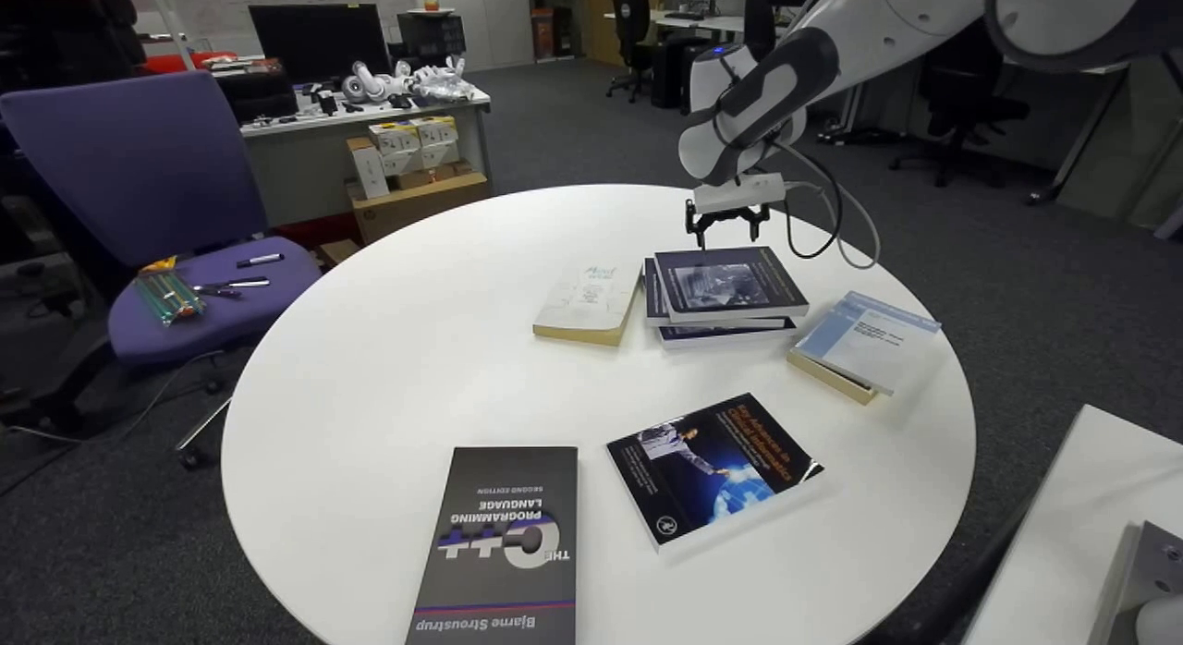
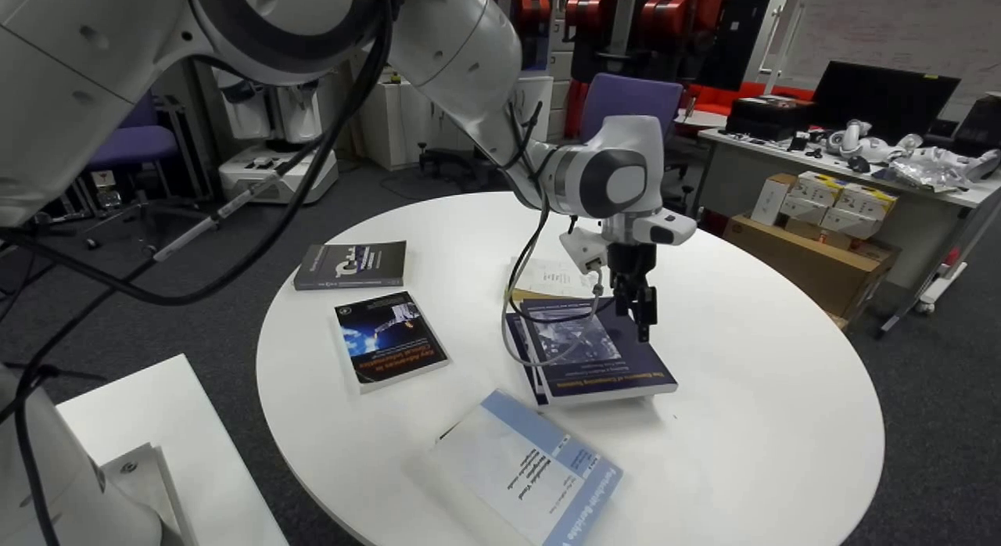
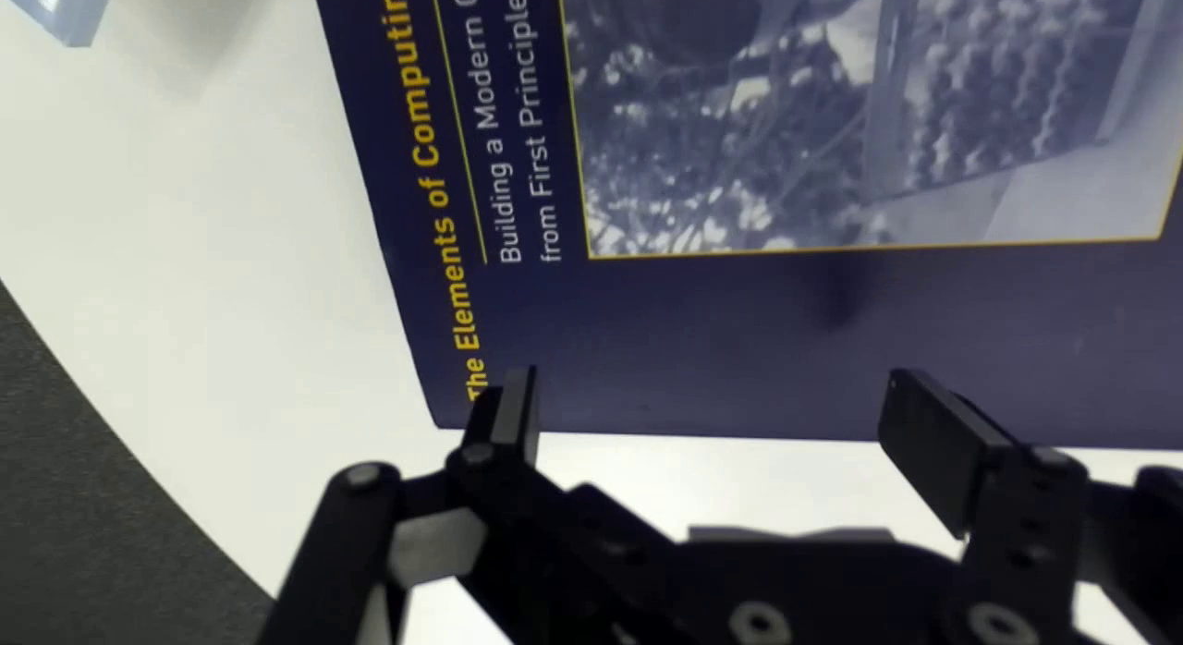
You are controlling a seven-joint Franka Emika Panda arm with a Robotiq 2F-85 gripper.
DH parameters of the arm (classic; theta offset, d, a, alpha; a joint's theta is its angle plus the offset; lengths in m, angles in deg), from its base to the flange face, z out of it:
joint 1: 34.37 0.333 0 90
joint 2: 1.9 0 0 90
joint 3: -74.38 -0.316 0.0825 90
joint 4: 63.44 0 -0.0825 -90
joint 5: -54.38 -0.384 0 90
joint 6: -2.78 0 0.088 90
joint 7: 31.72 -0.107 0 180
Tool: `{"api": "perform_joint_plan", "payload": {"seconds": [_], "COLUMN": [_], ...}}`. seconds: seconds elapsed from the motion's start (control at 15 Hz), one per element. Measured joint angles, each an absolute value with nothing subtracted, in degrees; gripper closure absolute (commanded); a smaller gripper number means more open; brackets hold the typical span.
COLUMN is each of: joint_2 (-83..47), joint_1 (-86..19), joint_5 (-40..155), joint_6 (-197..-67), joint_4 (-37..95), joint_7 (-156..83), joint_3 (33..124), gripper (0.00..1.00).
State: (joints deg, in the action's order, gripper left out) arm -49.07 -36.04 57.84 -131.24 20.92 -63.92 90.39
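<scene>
Extending beneath the gripper, a round white table is seen. Just below the gripper, nearest to it, a stack of dark blue books is placed, its top book titled The Elements of Computing. Well away from the gripper, a grey C++ book is laid, with a black book set closer in; the stack is flanked by a cream book and a pale blue book. The fingers are spread apart by the top book's edge; contact cannot be told.
</scene>
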Motion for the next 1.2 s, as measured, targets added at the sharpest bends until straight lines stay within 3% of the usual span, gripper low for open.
{"api": "perform_joint_plan", "payload": {"seconds": [0.8, 1.2], "joint_2": [-60.7, -61.23], "joint_1": [-34.6, -39.59], "joint_5": [63.28, 57.53], "joint_6": [-131.58, -131.6], "joint_4": [7.12, 6.01], "joint_7": [-73.51, -61.33], "joint_3": [95.54, 86.91], "gripper": [0.0, 0.0]}}
